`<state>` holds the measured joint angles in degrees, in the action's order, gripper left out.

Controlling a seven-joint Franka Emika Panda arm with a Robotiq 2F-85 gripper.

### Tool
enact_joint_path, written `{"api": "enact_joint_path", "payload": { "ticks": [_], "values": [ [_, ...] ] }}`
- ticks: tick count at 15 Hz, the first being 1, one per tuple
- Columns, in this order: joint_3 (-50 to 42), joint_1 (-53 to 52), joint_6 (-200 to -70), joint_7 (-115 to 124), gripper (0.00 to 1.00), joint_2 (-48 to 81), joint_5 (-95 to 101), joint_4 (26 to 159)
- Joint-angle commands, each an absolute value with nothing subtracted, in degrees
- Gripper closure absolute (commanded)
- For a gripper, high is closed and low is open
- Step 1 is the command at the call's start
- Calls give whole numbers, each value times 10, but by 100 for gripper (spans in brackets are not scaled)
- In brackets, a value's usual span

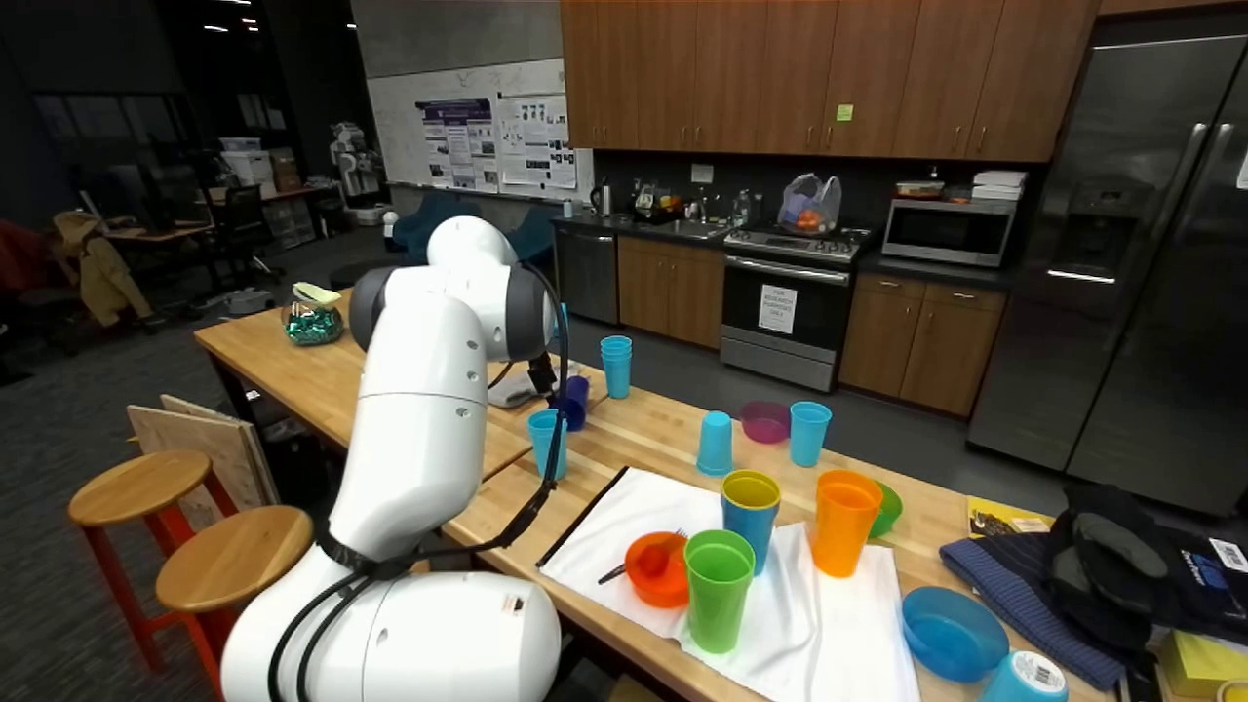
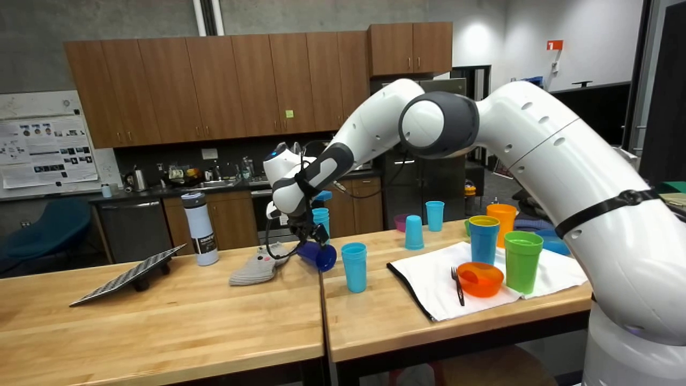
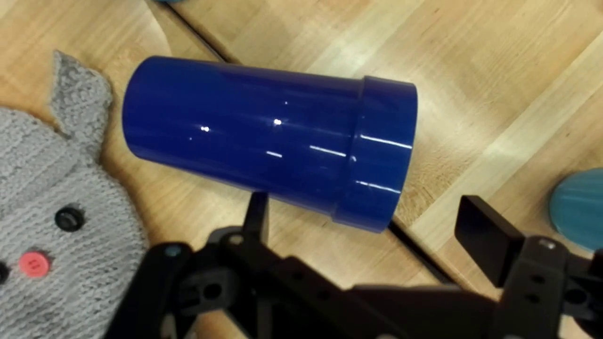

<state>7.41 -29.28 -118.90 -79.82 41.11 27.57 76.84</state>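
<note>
My gripper (image 3: 370, 223) stands open, its two black fingers (image 3: 487, 238) wide apart with nothing held between them. Nearest to it is a dark blue cup (image 3: 264, 136), lying on its side across the seam of the wooden tables. One finger's tip overlaps the cup's lower edge in the wrist view; whether they touch I cannot tell. A grey knitted piece with button eyes (image 3: 70, 226) lies beside the cup's base. In an exterior view the gripper (image 2: 315, 234) is just above the blue cup (image 2: 317, 255). A light blue cup (image 2: 354, 268) stands upright close by.
Stacked light blue cups (image 1: 616, 368) stand behind. On a white cloth (image 2: 429, 279) are an orange bowl (image 2: 481, 279), a fork (image 2: 457, 287), a green cup (image 2: 523, 261) and a blue cup (image 2: 483, 241). A bottle (image 2: 200, 230) and a tilted panel (image 2: 128, 276) occupy the far table.
</note>
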Motion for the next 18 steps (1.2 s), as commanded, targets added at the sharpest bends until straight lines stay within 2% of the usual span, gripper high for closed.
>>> {"api": "enact_joint_path", "payload": {
  "ticks": [1, 10, 18],
  "values": [
    [92, -270, -1243, -870, 0, 367, 275, 836],
    [139, -203, -1299, -1047, 0, 345, 265, 900],
    [133, -199, -1305, -1085, 0, 336, 274, 924]
  ]
}}
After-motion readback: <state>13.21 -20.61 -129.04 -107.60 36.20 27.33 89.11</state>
